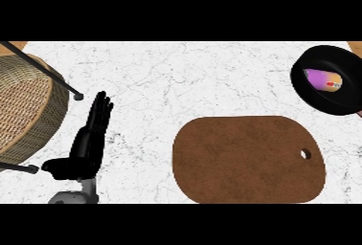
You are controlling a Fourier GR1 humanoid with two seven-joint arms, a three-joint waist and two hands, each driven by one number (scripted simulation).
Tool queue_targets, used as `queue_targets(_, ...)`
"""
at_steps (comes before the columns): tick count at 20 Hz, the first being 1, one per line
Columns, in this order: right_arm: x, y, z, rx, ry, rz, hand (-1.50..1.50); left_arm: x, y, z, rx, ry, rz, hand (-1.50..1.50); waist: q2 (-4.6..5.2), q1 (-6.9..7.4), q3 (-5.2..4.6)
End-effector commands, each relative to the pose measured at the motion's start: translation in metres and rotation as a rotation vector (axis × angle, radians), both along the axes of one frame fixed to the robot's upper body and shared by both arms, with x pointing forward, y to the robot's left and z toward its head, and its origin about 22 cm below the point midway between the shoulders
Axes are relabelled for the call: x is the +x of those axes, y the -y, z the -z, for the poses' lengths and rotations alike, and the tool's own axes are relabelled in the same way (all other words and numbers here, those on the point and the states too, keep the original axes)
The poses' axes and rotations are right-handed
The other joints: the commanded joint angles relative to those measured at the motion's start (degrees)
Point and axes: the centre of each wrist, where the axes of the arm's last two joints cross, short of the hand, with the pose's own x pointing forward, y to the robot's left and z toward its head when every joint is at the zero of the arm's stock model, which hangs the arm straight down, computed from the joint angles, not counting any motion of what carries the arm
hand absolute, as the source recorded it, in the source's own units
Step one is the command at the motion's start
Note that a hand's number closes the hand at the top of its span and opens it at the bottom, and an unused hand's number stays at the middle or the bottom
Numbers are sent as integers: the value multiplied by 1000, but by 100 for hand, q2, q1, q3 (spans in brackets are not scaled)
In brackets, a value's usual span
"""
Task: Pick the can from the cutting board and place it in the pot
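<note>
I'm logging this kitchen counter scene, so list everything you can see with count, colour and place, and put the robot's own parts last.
Counter: one, white marble with grey veins, fills the view.
Cutting board: one, brown, with a hole near its right edge, lower centre-right, nothing on it.
Pot: one, black, upper right corner.
Can: one, purple and orange, lying inside the pot.
Wicker basket: one, tan with black handles, left edge.
Left hand: one, black, fingers straight, resting at lower left beside the basket, on a grey forearm.
Right hand: not in view.
</note>
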Motion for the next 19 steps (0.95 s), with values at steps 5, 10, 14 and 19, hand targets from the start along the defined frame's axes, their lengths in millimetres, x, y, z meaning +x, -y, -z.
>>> queue_targets(5,-31,31,-3,10,56,18,-150,-1,-7,1,8,9,7,0,30,80,12)
queue_targets(10,-56,53,-6,3,52,42,-150,-3,-3,-6,-11,20,8,0,7,65,18)
queue_targets(14,-52,52,-14,64,113,109,-150,6,1,-3,-8,21,18,0,50,83,20)
queue_targets(19,-68,63,-9,74,135,170,-150,2,6,-1,-1,12,10,0,60,93,32)
